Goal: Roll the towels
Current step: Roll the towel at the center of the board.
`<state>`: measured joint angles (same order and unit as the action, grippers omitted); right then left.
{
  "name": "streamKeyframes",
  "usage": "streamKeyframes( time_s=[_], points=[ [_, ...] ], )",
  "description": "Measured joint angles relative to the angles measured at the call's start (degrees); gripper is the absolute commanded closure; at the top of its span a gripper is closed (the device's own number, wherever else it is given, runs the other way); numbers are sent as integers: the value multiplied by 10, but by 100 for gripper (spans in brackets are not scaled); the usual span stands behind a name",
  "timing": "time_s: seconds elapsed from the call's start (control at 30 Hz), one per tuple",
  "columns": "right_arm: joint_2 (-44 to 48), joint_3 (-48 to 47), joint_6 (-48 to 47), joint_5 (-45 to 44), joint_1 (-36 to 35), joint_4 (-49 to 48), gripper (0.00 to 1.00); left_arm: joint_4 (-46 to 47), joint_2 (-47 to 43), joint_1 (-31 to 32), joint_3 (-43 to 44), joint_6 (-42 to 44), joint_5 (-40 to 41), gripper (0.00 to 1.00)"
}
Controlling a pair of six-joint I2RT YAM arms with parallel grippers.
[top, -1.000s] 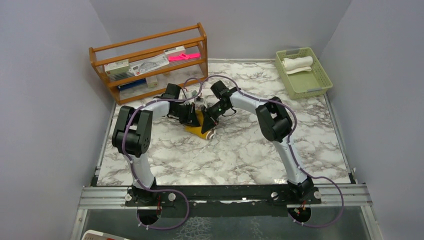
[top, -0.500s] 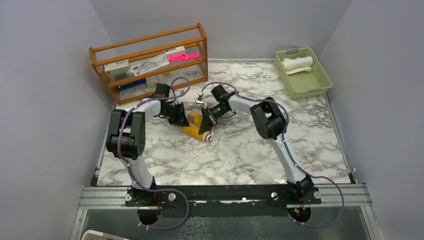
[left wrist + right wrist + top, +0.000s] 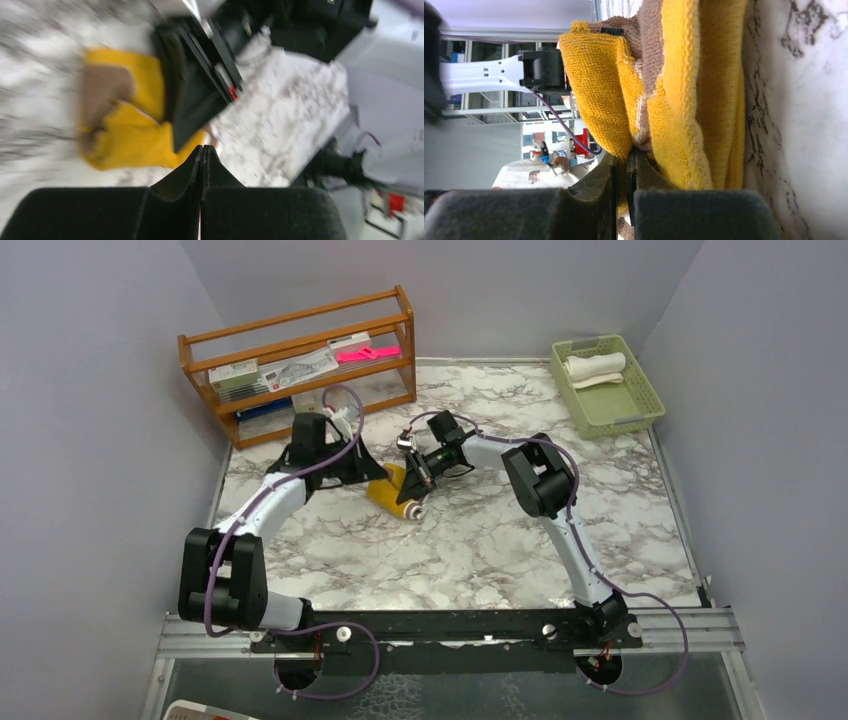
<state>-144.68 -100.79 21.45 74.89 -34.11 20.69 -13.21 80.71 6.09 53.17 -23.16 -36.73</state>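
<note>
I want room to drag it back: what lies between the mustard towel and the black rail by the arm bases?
Only bare marble tabletop between the mustard towel and the black rail, as the top view shows.

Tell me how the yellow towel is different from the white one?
The yellow towel is mustard; the white towel is cream. The yellow towel lies on the marble table in the middle, while the white towel sits in the green basket at the far right corner. The right gripper pinches the yellow towel; nothing touches the white towel. Both look rolled up.
</note>
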Motion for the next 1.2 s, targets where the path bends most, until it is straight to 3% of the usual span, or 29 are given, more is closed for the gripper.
streamKeyframes(
  time_s=[0.1, 0.23, 0.5, 0.8, 1.2],
  points=[
    [0, -4, 13, -7, 0, -1, 99, 105, -7, 45, -92, -80, -44, 100],
    [0, -5, 19, -11, 0, 1, 99, 207, 27, 53, -175, -164, -59, 100],
    [12, 15, 22, -23, 0, 4, 99, 326, 76, 46, -175, -207, -21, 100],
    [19, 29, 25, -23, 1, 21, 99, 384, 90, 39, -182, -221, -2, 100],
    [16, 20, 25, -27, 1, 41, 99, 396, 54, 29, -235, -247, -21, 100]
  ],
)
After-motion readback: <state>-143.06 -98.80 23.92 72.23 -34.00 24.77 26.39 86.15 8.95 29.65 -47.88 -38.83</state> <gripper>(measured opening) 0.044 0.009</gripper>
